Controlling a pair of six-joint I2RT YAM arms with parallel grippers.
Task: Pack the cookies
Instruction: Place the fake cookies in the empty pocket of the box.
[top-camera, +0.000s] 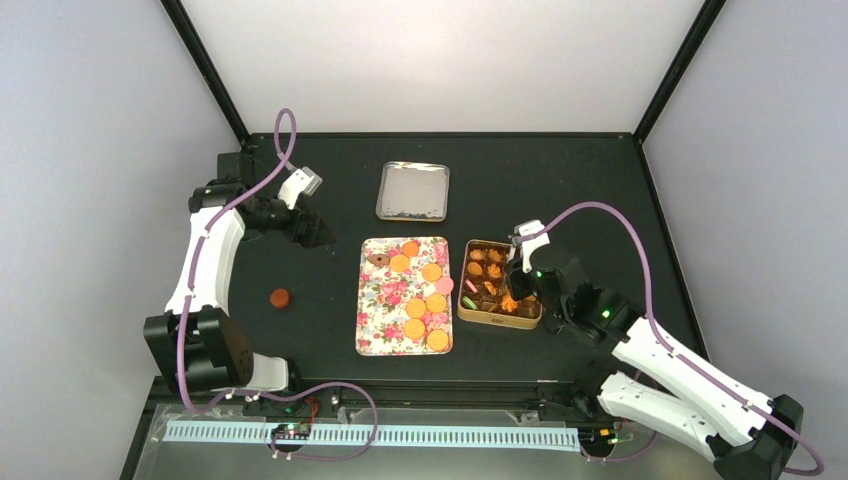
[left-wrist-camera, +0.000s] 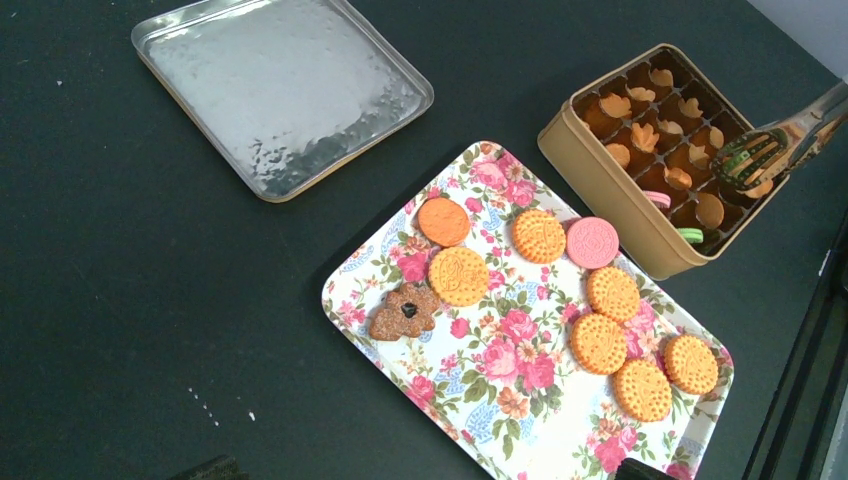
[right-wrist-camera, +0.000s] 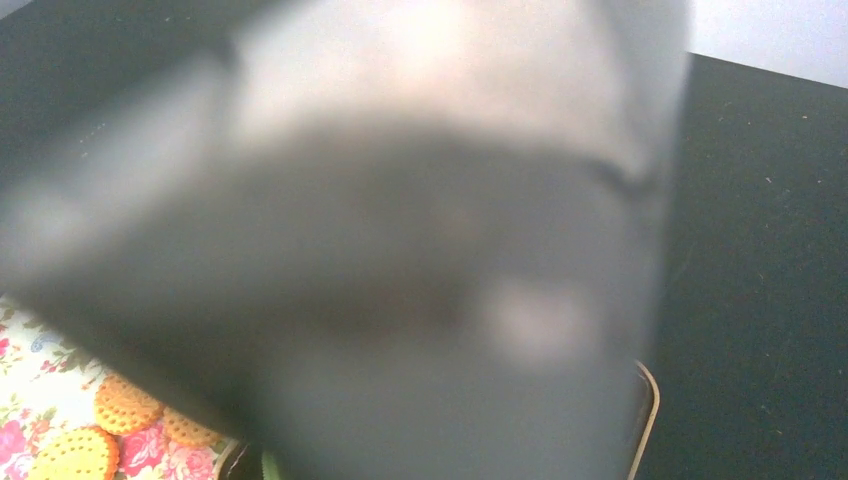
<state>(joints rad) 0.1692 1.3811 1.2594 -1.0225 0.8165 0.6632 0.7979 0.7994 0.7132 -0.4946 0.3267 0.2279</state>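
Tin (left-wrist-camera: 600, 190): brown, split into small compartments, just right of the tray. Most compartments hold orange cookies (left-wrist-camera: 644, 136), and one pink and one green sit at the side nearest the tray.
Tray (left-wrist-camera: 470, 420): floral, mid-counter. It carries round orange cookies, one pink and one dark brown flower-shaped, all lying flat.
Lid (left-wrist-camera: 280, 90): silver, hollow side up, behind the tray and apart from it.
Loose cookie (top-camera: 281, 297): reddish-brown, alone on the counter (top-camera: 320, 340), well left of the tray.
Tongs (left-wrist-camera: 790, 135): metal with slotted tips, over the tin's near end, something orange at the tips.
Right gripper (top-camera: 520, 280): clamped on the tongs above the tin. Its own camera is blocked by a blurred dark shape.
Left gripper (top-camera: 322, 238): jaws wide apart, holding nothing, left of the lid.
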